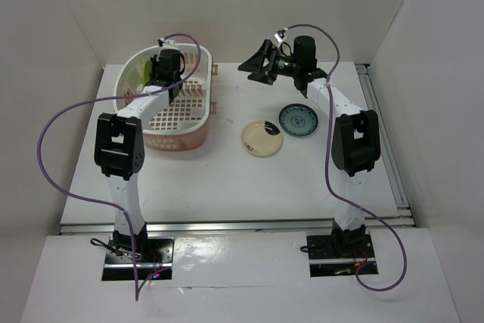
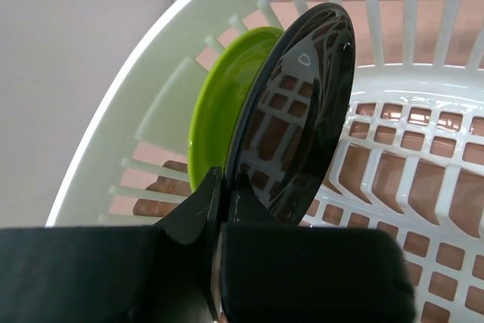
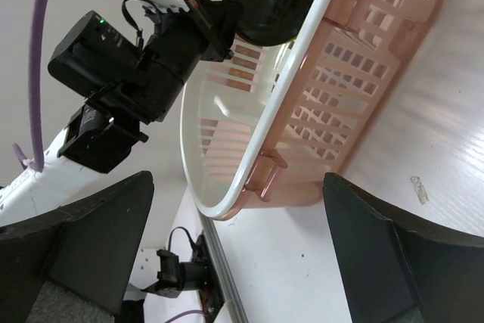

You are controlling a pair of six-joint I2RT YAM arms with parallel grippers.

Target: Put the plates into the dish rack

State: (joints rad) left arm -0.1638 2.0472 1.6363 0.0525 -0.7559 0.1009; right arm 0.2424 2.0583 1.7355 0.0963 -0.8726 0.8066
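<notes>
Left pincer clenched on the rim of the black plate, gripping it on edge inside the dish rack, at the rack's rounded end. Plate stands near upright, a bit tilted. Can't tell whether its lower edge sits on the rack's lattice base; the fingers hide it.

Green plate already in the rack, on edge against the slotted wall of the rounded end, just behind the black one. Can't tell whether the two touch.

Right pincer released, jaws wide, nothing between them. It hangs off the rack's right side, above the bench, facing the rack's outer wall.

Cream plate lies flat on the bench right of the rack, near it but not touching. Teal patterned plate also flat, further right of the rack than the cream one, just beside it, with a small gap between them.

Progress, my read: one plate loaded (green), a second (black) in the rack but not let go, so that step isn't finished. Two plates not started. Roughly halfway. Left to do: release black so it leans in place, then pick up cream and teal and stand them in the rack. Plenty of free room in the rest of the rack.
</notes>
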